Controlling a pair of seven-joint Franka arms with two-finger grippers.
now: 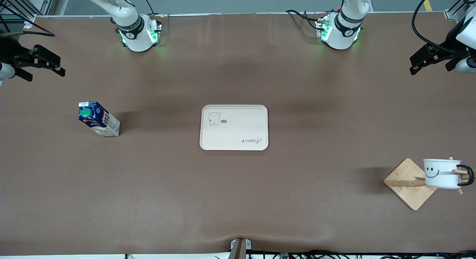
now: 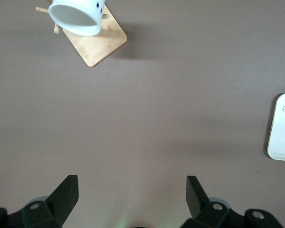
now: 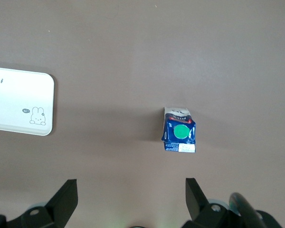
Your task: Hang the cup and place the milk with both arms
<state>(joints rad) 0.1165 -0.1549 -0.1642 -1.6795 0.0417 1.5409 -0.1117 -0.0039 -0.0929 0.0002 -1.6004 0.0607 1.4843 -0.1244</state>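
The white cup (image 1: 440, 175) with the smiley face hangs by its black handle on a peg of a wooden rack (image 1: 405, 188) at the left arm's end of the table, near the front camera. It also shows in the left wrist view (image 2: 76, 16). The dark blue milk (image 1: 97, 117) with its green cap stands on the table toward the right arm's end, and shows in the right wrist view (image 3: 179, 135). My left gripper (image 1: 413, 65) (image 2: 131, 185) is open and empty, high over the table's left-arm end. My right gripper (image 1: 59, 65) (image 3: 131, 186) is open and empty, high over the right-arm end.
A cream tray (image 1: 234, 132) with a rabbit print lies empty at the table's middle; its edge shows in the left wrist view (image 2: 282, 128) and the right wrist view (image 3: 14, 102). The rack's square wooden base (image 2: 97, 45) rests on brown tabletop.
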